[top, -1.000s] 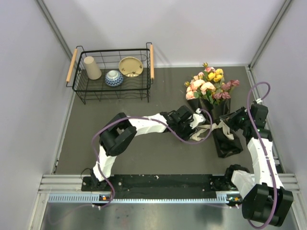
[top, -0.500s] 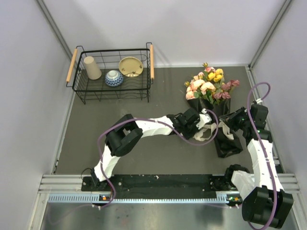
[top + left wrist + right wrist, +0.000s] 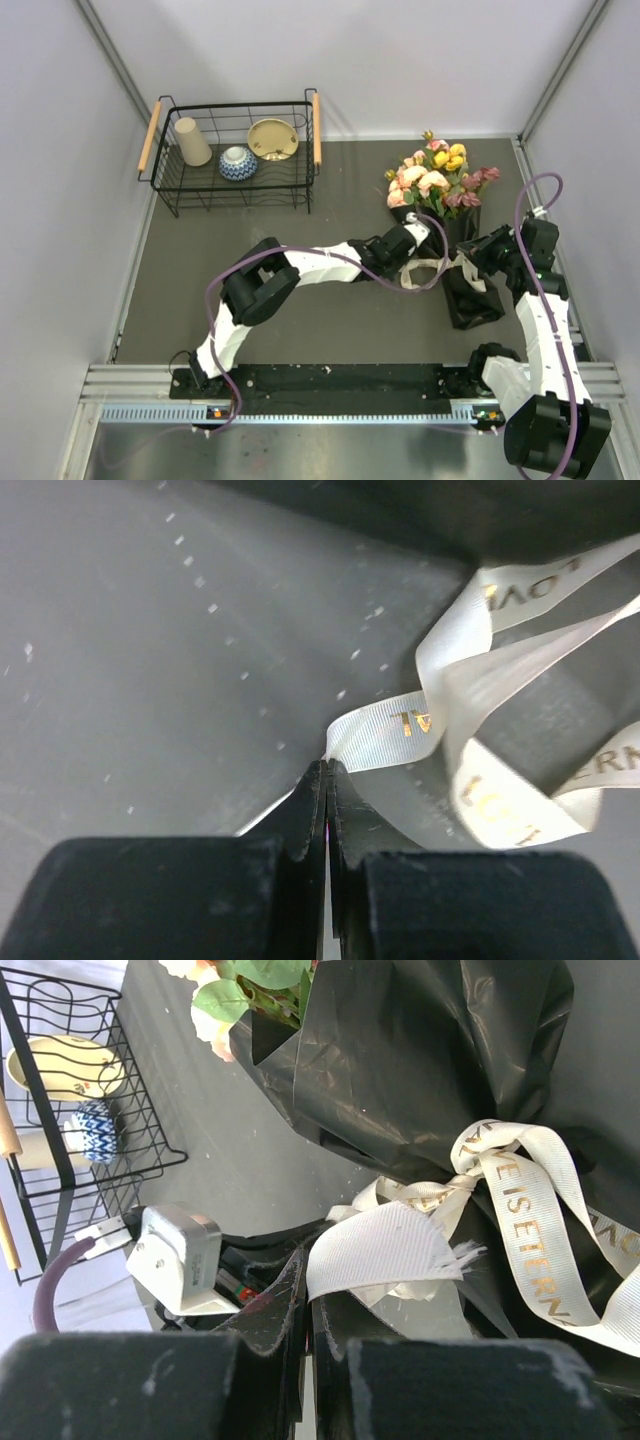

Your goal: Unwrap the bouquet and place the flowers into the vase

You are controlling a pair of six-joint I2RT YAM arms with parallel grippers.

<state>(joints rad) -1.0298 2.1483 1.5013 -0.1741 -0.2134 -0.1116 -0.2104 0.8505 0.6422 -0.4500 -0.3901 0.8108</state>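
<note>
Both arms are in tight on the bouquet [image 3: 462, 232], which lies along the right edge of the worktop [image 3: 340, 320], flowers [image 3: 432, 180] pointing to the far wall. The left gripper [image 3: 327, 770] has its jaws pressed flat together on a fold of the cream ribbon [image 3: 380, 742], caught right at the tips. The right gripper [image 3: 305, 1275] is closed too, and a frayed ribbon tail comes straight off its tips, so that end looks pinched as well. The black paper cone [image 3: 420, 1050] is wrapped and the knot is tied, so this reads as the untying step, early in the job.

Now the danger. The left hold is only a sliver of ribbon at the very tips, and a sharp tug could slide it free. If the strand in the jaws is a loop rather than a loose tail, pulling may cinch the knot instead of opening it. The bouquet looks light, so a one-sided pull could drag or roll the whole bundle across the worktop. The left arm's cable also curls right over the ribbon, a snag waiting to happen. The vase? I can't find it in any view; the wire basket [image 3: 165, 185] at the far left shows only a cup and bowls.
</note>
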